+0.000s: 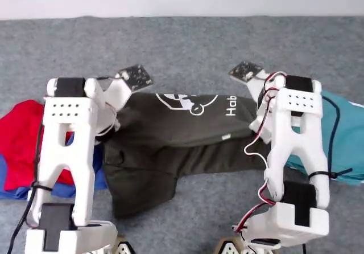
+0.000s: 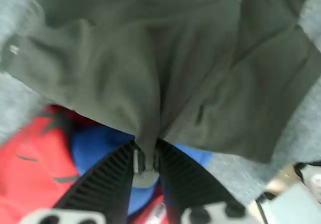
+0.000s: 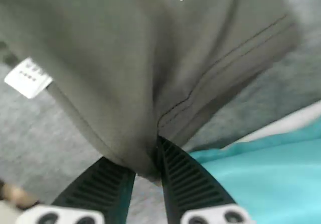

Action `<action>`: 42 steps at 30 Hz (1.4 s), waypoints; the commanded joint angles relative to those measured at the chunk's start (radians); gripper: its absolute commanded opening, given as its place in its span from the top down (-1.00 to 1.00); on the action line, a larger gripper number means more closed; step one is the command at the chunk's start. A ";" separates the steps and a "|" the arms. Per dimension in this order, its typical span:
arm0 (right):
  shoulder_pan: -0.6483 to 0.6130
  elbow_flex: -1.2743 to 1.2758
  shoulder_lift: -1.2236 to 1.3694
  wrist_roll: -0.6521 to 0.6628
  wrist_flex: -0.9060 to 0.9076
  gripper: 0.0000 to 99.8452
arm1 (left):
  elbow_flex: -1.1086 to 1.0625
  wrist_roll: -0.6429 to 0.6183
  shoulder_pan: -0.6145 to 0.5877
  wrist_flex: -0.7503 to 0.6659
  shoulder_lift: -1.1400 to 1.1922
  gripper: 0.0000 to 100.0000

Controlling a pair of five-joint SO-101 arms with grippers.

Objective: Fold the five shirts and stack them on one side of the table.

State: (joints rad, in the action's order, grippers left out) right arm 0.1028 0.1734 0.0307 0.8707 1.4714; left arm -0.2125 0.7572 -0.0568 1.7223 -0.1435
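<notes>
On a grey-carpeted desk [image 1: 182, 43], a dark olive shirt [image 1: 182, 134] lies crumpled across the middle, its white print toward the far edge and one loose flap trailing toward the near edge. The left arm [image 1: 68, 128] and right arm [image 1: 296, 128] stand over its two ends. The left arm's jaws are clenched on a bunched fold of the olive cloth [image 2: 150, 83], and the right arm's jaws likewise pinch a gathered seam [image 3: 150, 83]. A teal shirt [image 1: 341, 134] lies at the right edge, cut off by the frame. A red shirt [image 1: 20, 134] lies over a blue shirt [image 1: 57, 188] at the left edge. The fabric looks light, soft and limp, likely to sag and crease between the two grips, so hems and corners seem the safest places to hold it. The arms hide the shirt's side edges from above, and its sleeves are hard to make out. A small white label [image 3: 27, 77] shows near a hem.
</notes>
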 commanded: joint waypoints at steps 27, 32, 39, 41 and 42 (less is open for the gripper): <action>0.114 0.084 -0.048 0.112 -0.077 0.98 | -0.535 0.098 0.037 0.005 -0.175 0.85; 0.114 0.084 -0.048 0.112 -0.076 0.84 | -0.530 0.095 0.040 0.003 -0.175 0.84; 0.116 0.083 -0.056 0.110 -0.068 0.60 | -0.469 -0.054 0.035 0.008 -0.176 0.71; 0.114 0.081 -0.056 0.110 -0.068 0.60 | -0.432 -0.100 0.041 0.020 -0.176 0.69; 0.114 0.080 -0.056 0.110 -0.068 0.60 | -0.409 -0.117 0.041 0.025 -0.176 0.68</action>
State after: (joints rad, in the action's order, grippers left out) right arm 0.2056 0.2654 0.0307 0.9689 1.4085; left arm -0.7020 0.7004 -0.0184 1.7177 -0.2739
